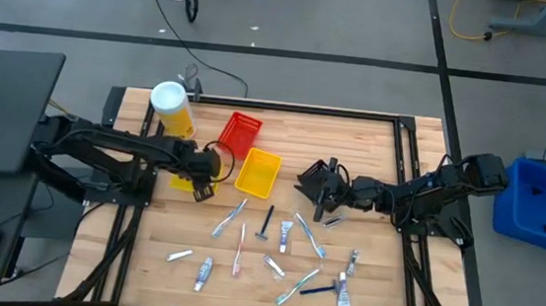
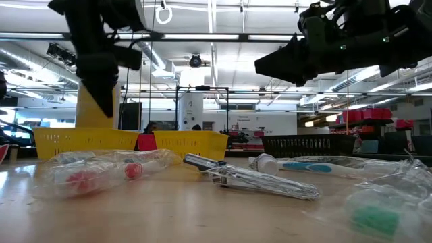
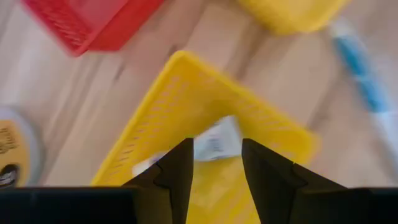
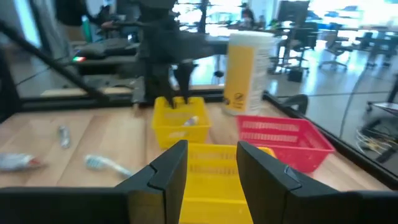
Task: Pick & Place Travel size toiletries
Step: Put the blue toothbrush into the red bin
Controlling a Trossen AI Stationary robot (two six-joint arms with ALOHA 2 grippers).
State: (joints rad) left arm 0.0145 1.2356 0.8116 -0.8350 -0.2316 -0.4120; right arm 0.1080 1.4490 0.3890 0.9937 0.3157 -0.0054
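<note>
Toiletries (image 1: 275, 247) lie scattered across the table's (image 1: 381, 281) near half. One white tube (image 3: 214, 142) lies in a yellow bin (image 3: 186, 93); the left gripper (image 3: 214, 171) hovers above it, fingers apart (nothing held). The right gripper (image 4: 205, 165), open and empty, faces the second yellow bin (image 1: 257, 172).

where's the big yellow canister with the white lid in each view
high view: canister at the table's upper left
low view: canister at left, behind an arm
left wrist view: canister at the left edge
right wrist view: canister upright, upper centre
shared landmark: the yellow bin nearest it
</note>
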